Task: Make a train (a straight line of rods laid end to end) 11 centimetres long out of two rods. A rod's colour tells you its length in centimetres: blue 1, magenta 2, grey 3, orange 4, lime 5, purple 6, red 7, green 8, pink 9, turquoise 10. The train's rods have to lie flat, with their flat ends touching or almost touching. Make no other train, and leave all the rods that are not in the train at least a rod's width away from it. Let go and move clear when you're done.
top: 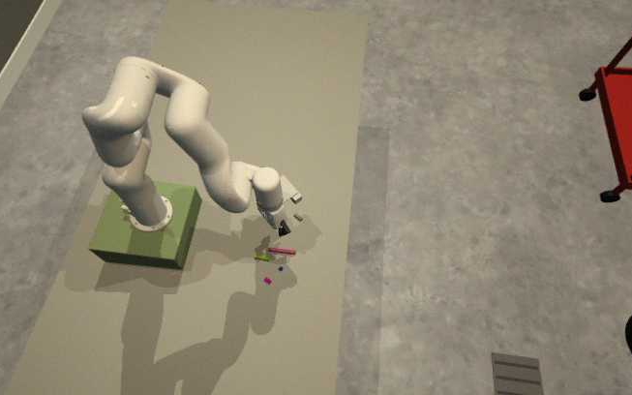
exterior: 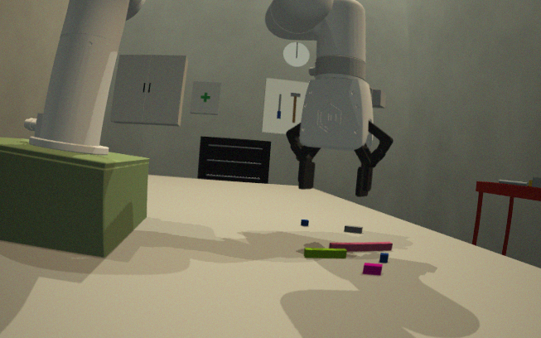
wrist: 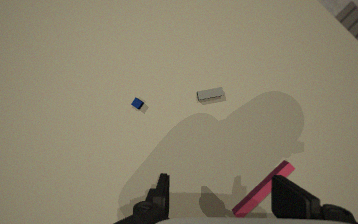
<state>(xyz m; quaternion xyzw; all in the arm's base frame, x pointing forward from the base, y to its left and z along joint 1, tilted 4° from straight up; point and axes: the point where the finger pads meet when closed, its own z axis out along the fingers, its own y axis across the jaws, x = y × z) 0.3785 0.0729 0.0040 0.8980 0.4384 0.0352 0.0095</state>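
Note:
My gripper (top: 284, 228) (exterior: 334, 191) (wrist: 219, 191) is open and empty, high above the mat. The pink rod (top: 282, 250) (exterior: 360, 246) (wrist: 262, 189) lies flat below it, slanting past the right finger in the wrist view. The lime rod (top: 261, 258) (exterior: 325, 253) lies close to the pink rod's left end, offset to its side. The grey rod (top: 298, 217) (exterior: 353, 229) (wrist: 210, 94) lies apart, beyond the pink one. One blue rod (exterior: 304, 223) (wrist: 137, 103) lies left of the grey rod, hidden in the top view.
Another blue rod (top: 281, 268) (exterior: 384, 258) lies on the near side of the pink rod. The magenta rod (top: 267, 280) (exterior: 372, 268) lies nearer the exterior camera. The arm's green base block (top: 136, 240) (exterior: 125, 205) stands to the left.

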